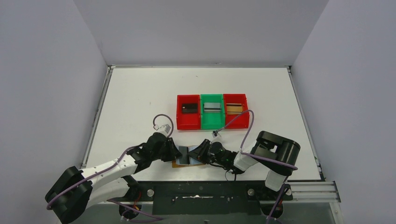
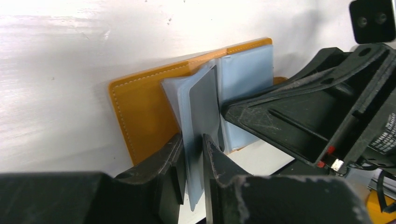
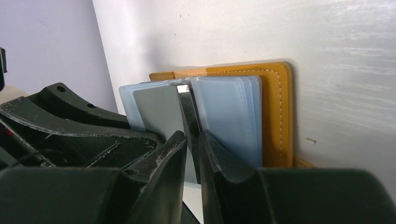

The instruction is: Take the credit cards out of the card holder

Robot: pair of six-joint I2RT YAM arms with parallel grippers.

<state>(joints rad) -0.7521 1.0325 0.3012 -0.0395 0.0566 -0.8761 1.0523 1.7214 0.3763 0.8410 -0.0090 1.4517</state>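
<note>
Tan card holder [image 2: 140, 112], grey card [image 2: 205, 107] inside, pinched by left tool [image 2: 193, 147], right tool [image 3: 193, 140].

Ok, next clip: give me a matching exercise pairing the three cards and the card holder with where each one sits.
Things:
1. black card
2. silver-grey card
3. gold-brown card
4. card holder

Places:
A. in the green bin
B. in the left red bin
C. lying open in front of the bins
D. in the right red bin

Pairs: 1-B, 2-A, 3-D, 4-C
</note>
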